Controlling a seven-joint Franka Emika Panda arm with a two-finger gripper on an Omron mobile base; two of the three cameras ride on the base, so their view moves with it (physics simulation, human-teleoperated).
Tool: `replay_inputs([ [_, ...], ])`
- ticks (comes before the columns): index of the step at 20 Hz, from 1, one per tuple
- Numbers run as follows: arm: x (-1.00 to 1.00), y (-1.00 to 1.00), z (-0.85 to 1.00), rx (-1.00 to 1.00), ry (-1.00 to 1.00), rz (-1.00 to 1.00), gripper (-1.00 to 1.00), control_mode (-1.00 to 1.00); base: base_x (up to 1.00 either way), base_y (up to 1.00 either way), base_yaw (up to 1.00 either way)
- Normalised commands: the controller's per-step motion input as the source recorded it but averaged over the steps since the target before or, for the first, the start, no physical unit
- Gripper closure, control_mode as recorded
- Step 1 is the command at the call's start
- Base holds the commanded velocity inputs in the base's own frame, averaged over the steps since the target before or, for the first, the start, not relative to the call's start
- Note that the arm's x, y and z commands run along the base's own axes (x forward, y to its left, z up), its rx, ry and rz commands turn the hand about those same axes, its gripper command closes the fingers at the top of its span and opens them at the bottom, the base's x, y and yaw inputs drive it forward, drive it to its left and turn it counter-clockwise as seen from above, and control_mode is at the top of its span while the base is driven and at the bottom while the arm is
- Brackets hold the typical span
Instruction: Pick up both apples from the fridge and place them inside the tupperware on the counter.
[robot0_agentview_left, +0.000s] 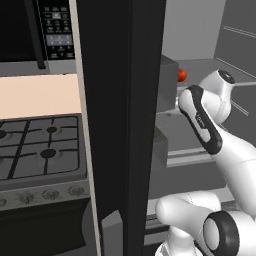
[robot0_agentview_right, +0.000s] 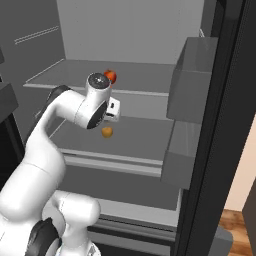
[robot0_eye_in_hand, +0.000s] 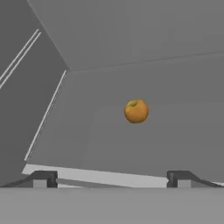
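Mid-shelf: yellow-orange apple (robot0_eye_in_hand: 136, 111), open room around | hand (robot0_eye_in_hand: 111, 178) spread, short of it

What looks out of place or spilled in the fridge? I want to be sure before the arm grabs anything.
Nothing stands out. The red apple sits on the upper shelf and the yellow-orange apple on the shelf below, both upright on bare grey surfaces. The gripper is open, apart from the fruit.
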Motion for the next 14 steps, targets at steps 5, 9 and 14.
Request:
replay_inputs([
  [5,0.19,-0.02,-0.32,0.0,-0.05,-0.12,-1.0,-1.0,0.0,0.0,0.0],
  [9,0.32,0.0,-0.19,0.0,0.14,-0.14,-1.0,-1.0,0.0,0.0,0.0],
  [14,0.34,0.0,-0.16,0.0,0.19,-0.05,-1.0,-1.0,0.0,0.0,0.0],
])
